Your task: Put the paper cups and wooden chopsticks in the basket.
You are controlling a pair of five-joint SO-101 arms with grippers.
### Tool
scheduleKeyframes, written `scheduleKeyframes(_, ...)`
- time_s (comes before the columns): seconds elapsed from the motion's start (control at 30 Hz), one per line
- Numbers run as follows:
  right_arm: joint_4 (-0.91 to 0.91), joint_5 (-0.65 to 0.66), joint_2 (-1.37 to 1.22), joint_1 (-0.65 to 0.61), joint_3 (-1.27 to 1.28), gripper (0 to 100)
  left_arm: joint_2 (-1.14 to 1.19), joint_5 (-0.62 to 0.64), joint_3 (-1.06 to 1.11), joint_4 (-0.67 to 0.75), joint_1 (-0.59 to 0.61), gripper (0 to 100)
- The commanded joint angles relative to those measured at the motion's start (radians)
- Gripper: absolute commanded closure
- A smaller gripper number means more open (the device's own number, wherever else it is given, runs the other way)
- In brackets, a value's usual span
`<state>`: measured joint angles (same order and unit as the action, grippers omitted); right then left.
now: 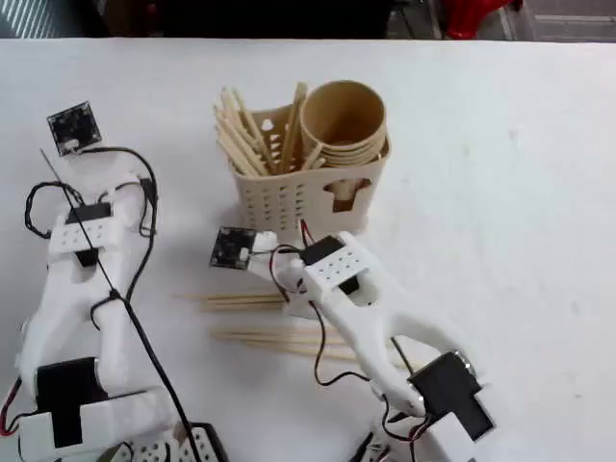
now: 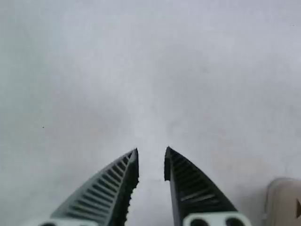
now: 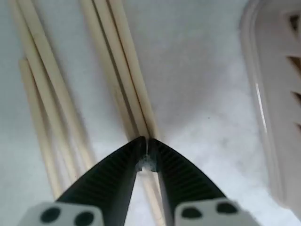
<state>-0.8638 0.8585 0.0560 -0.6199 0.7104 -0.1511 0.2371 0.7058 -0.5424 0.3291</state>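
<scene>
Paper cups [image 1: 366, 144] and chopsticks [image 1: 241, 142] sit in the basket [image 1: 284, 200]; loose chopsticks [image 1: 245, 300] lie before it.

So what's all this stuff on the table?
White table: one, white, under everything.
Cream slotted plastic basket: one, cream, mid-table.
Tan paper cups: one nested stack, tan, inside basket.
Basket's wooden chopsticks: a bunch, pale, beside the cups.
Loose wooden chopsticks: two bunches, pale, flat before the basket.
Left gripper: one, grey and black, open over bare table.
Right gripper: one, black, shut on a loose bunch.
</scene>
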Motion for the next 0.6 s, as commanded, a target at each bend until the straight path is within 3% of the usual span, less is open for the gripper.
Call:
scheduleKeyframes(0.0,0.013,0.026,-0.01,-0.001,-0.006,89.6,-0.01,0.009,-0.014,0.021,0.004,89)
scheduleKeyframes(0.1,0.012,0.026,-0.012,-0.001,-0.005,84.8,-0.01,0.009,-0.014,0.021,0.004,89)
scheduleKeyframes(0.43,0.021,0.026,-0.012,0.008,0.017,87.8,-0.01,0.009,-0.014,0.021,0.004,89)
scheduleKeyframes(0.57,0.021,0.021,-0.012,0.013,0.017,97.3,-0.01,0.009,-0.014,0.021,0.005,89)
